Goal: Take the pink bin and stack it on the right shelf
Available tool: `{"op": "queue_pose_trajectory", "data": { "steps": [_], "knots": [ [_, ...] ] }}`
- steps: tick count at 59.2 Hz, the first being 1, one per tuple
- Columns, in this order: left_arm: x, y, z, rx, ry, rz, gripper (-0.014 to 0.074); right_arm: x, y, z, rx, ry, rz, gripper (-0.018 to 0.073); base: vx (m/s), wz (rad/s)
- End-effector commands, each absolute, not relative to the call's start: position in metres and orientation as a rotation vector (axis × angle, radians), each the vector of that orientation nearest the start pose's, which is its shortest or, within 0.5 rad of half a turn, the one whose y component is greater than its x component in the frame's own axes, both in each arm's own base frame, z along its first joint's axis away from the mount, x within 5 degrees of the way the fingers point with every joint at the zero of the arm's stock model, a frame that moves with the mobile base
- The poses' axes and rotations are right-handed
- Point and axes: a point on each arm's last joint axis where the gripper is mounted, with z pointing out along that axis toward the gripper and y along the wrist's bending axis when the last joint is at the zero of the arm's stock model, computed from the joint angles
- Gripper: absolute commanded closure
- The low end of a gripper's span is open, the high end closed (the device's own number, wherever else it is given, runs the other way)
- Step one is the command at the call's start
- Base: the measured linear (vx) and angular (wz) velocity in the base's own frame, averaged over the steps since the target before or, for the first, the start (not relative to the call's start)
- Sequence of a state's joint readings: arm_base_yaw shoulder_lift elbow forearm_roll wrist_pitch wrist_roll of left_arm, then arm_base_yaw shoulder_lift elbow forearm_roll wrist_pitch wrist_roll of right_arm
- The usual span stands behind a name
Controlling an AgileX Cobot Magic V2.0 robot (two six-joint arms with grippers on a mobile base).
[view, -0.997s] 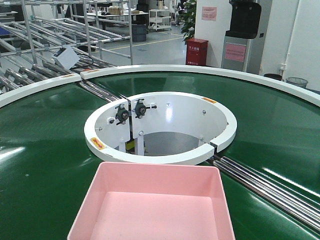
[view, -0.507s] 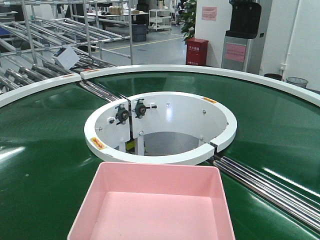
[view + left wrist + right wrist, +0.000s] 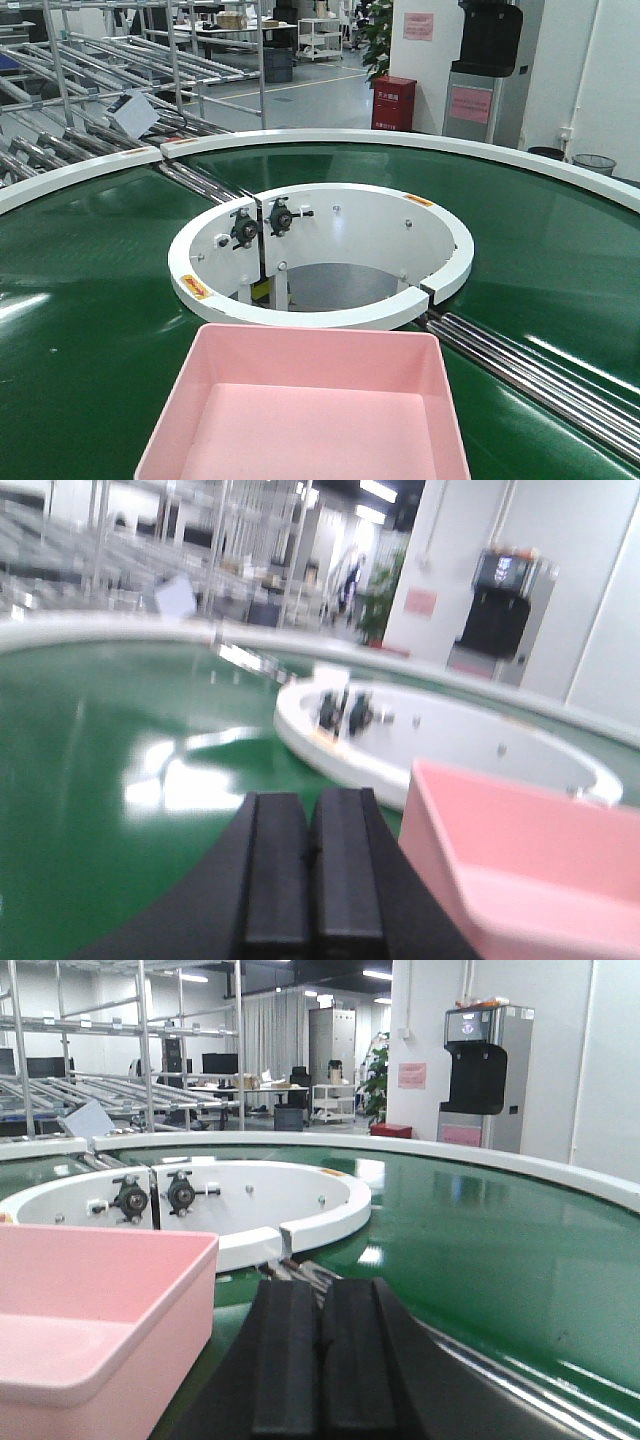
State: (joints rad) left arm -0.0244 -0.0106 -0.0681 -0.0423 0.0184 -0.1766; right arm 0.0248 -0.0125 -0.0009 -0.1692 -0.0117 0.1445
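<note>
Pink plastic marks the one bin (image 3: 310,430) on show: a single shallow tub with sloping walls, sitting upright on the green conveyor belt (image 3: 80,300) at the near edge of the front view. Its far wall lies just short of the white ring (image 3: 320,312) that lines the belt's round central opening. The tub holds nothing, and its lower part is cut off by the frame.

Two black bearing units (image 3: 245,230) (image 3: 280,217) sit side by side on the ring's inner wall. Two orange labels show on the ring's top face, one at the left front (image 3: 196,289) and one at the right rear (image 3: 419,201). A bundle of steel rollers (image 3: 530,375) crosses the belt at the right. Beyond the belt stand one red cabinet (image 3: 393,103), grey roller racks (image 3: 100,70) and one white box (image 3: 133,115) tilted on a rack.

Both arms show only in their own wrist views. The left gripper (image 3: 313,805) has its two dark fingers pressed together with nothing between them; the pink bin (image 3: 540,880) lies just to its right, apart from it. The right gripper (image 3: 322,1295) likewise has its two fingers pressed together on nothing, with the pink bin (image 3: 90,1310) just to its left, so the tub lies between the two claws.
</note>
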Motion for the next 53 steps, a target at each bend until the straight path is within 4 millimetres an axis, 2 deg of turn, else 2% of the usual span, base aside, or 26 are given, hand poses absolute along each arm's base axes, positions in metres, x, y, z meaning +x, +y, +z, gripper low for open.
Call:
{"op": "queue_pose_trajectory", "data": {
  "steps": [1,7,10,14,18,26,34,39,48,53],
  "knots": [
    [0.034,-0.001,0.295,-0.04,1.182,-0.104,0.0604,0.046,0.002,0.261,-0.047,1.298,-0.011,0.0571,0.0,0.0],
    [0.025,-0.001,0.346,0.081,1.148,0.086,0.0604,0.041,0.0,0.306,-0.035,1.287,-0.022,0.0571,0.0,0.0],
    [0.027,0.0,0.366,0.136,1.146,0.18,0.0604,0.044,0.0,0.32,-0.033,1.31,-0.029,0.0571,0.0,0.0],
    [0.035,0.0,0.384,0.169,1.156,0.231,0.0604,0.053,0.0,0.335,-0.031,1.341,-0.031,0.0571,0.0,0.0],
    [0.051,-0.001,0.389,0.174,1.198,0.223,0.0603,0.063,0.0,0.342,-0.032,1.373,-0.03,0.0571,0.0,0.0],
    [0.084,0.0,0.378,0.189,1.356,0.22,0.0593,0.089,0.001,0.339,-0.036,1.473,-0.028,0.0566,0.0,0.0],
    [0.115,0.001,0.359,0.202,1.554,0.222,0.0514,0.116,0.001,0.326,-0.038,1.601,-0.026,0.0523,0.0,0.0],
    [0.13,0.001,0.349,0.211,1.643,0.221,0.0412,0.127,0.001,0.319,-0.039,1.657,-0.026,0.0463,0.0,0.0],
    [0.152,0.0,0.336,0.227,1.737,0.215,0.0181,0.144,0.002,0.306,-0.042,1.753,-0.027,0.0277,0.0,0.0],
    [0.162,0.0,0.328,0.212,1.784,0.19,0.012,0.156,0.002,0.3,-0.043,1.783,-0.017,0.0183,0.0,0.0]
  ]
}}
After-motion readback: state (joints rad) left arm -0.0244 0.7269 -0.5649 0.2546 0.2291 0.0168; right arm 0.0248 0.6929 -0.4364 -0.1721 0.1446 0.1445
